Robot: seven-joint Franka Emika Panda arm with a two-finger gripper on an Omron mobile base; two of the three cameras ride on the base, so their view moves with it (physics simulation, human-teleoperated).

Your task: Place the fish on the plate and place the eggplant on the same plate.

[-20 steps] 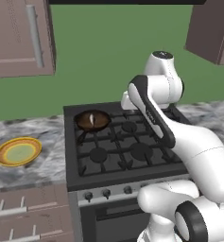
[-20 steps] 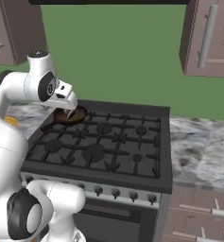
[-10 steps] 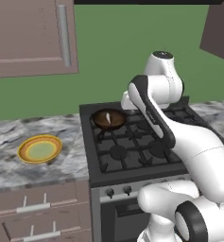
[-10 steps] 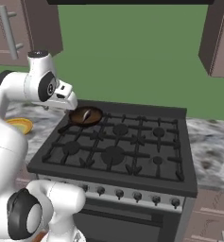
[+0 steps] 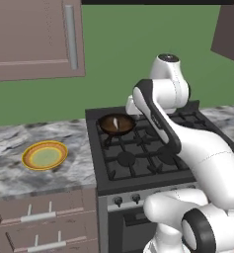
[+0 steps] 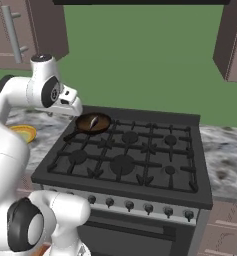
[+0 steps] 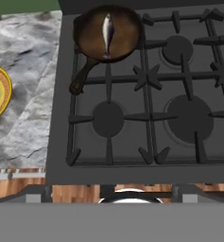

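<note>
The fish (image 7: 107, 30) is a slim silvery sliver lying in a dark brown pan (image 7: 87, 33) on the stove's back left burner; the fish (image 5: 115, 122) (image 6: 93, 121) shows in both base views too. The plate (image 5: 44, 145), orange-rimmed with a pale green centre, sits on the marble counter left of the stove, and the plate (image 6: 23, 133) (image 7: 6, 92) is partly cut off in the other views. My gripper (image 6: 75, 107) hangs high above the stove's left side, open, with nothing in it. I cannot make out the eggplant.
The black stove (image 5: 138, 158) has several burners with raised grates. The pan's handle (image 7: 82, 75) points toward the stove's front. Marble counter (image 5: 19, 178) runs on both sides, with drawers below. Wall cabinets (image 5: 34, 39) hang above the left counter.
The whole picture has shifted: the base has driven left, so the stove slid right in both base views and the plate came nearer the middle. The arm keeps its pose, gripper still open.
</note>
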